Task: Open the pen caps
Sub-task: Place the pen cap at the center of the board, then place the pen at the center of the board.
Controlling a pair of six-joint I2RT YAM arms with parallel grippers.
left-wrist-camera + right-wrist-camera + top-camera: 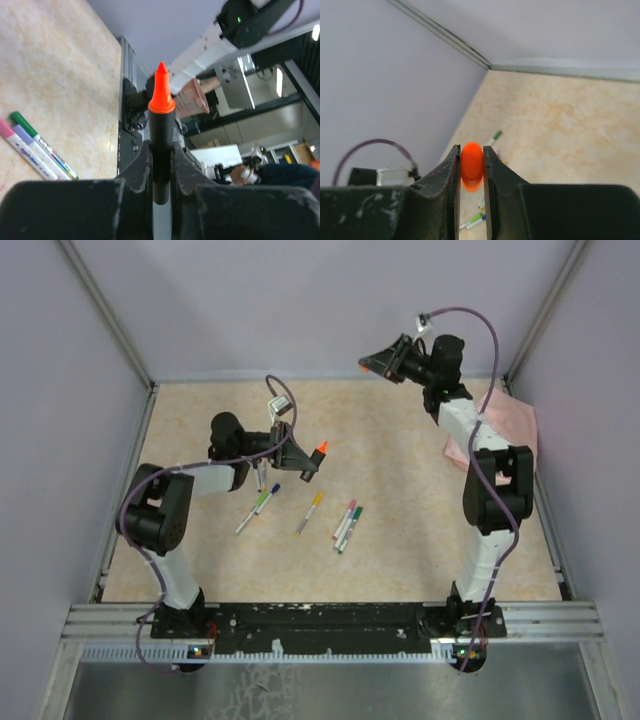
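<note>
My left gripper (303, 462) is shut on a dark-barrelled marker (161, 130), held above the table. Its bare orange tip (161, 95) points up past the fingertips, with no cap on it. My right gripper (375, 365) is raised at the back right, well apart from the marker, and is shut on the orange pen cap (471, 167). Capped markers lie on the table: a green and blue pair (258, 508), a yellow-capped one (311, 511), and a pink, purple and green group (347, 526). That group (35, 150) also shows in the left wrist view.
A pink cloth (510, 420) lies at the right edge of the table, behind the right arm. Grey walls close in the table at the back and both sides. The black base rail (330, 618) runs along the near edge.
</note>
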